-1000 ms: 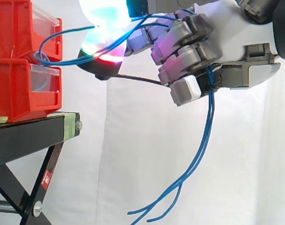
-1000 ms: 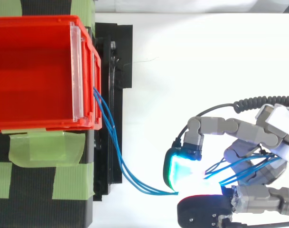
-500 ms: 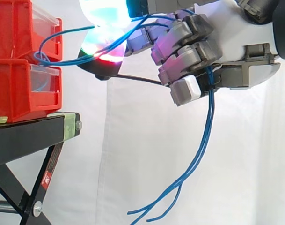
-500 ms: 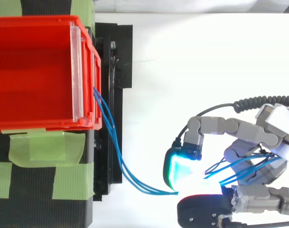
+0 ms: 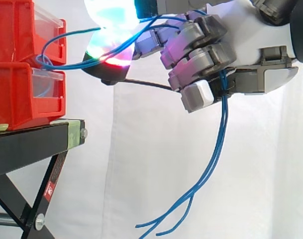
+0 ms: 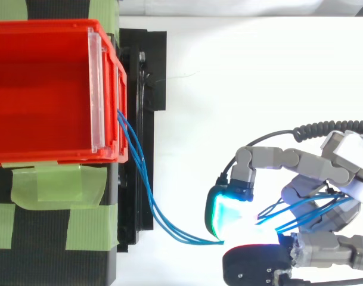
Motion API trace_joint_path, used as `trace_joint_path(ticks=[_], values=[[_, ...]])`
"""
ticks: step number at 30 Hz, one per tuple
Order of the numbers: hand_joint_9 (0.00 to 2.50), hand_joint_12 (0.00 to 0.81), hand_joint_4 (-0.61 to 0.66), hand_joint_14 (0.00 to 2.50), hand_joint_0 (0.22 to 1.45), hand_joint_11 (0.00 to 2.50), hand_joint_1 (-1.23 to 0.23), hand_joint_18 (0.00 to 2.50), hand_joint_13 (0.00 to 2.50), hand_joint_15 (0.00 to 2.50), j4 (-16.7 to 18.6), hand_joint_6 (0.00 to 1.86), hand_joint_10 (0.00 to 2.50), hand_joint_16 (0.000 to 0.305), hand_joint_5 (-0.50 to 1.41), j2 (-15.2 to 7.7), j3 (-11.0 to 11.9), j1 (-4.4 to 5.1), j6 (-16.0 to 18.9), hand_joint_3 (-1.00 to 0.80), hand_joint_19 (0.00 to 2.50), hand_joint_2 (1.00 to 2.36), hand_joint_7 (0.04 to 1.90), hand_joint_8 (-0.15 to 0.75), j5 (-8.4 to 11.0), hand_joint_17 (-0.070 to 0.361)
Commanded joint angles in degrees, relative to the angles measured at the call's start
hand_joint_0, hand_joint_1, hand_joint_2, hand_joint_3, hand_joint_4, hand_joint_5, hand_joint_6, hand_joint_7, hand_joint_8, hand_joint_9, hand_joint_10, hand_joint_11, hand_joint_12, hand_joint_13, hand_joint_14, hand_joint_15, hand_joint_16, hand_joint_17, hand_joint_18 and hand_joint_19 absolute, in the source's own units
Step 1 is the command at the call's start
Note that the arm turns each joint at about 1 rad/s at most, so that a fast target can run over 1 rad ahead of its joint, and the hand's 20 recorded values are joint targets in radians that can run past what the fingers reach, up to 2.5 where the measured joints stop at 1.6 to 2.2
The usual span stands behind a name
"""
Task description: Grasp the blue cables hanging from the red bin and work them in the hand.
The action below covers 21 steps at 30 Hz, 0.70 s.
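Observation:
Thin blue cables [image 5: 66,36] leave the front of the stacked red bins [image 5: 22,64] and run right into my hand [image 5: 241,45]. In the top view the blue cables [image 6: 146,190] curve from the bin's front [image 6: 109,101] toward the glowing fingertips [image 6: 229,214]. The hand [image 6: 324,173] is to the right of the bins, with its fingers curled round the cables. Their loose ends hang down below the palm [image 5: 201,184] and end near the bottom of the side view.
The red bins stand on a black stand [image 5: 37,144] with green tape [image 6: 56,185] on it. A white curtain [image 5: 156,164] hangs behind.

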Motion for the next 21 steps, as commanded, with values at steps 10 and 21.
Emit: trace_joint_path(ticks=[10, 21], values=[[1.71, 0.706, 0.22, 2.5, 1.06, 2.5, -0.62, 2.5, 2.1, 2.15, 0.0, 0.28, 2.5, 0.21, 0.37, 0.0, 0.0, 0.04, 0.0, 0.21, 0.77, 1.02, 1.42, 0.58, 0.07, 0.158], [1.71, 0.706, 0.22, 2.5, 1.06, 2.5, -0.62, 2.5, 2.1, 2.15, 0.0, 0.28, 2.5, 0.21, 0.37, 0.0, 0.0, -0.05, 0.0, 0.2, 0.77, 1.02, 1.42, 0.58, 0.16, 0.158]])
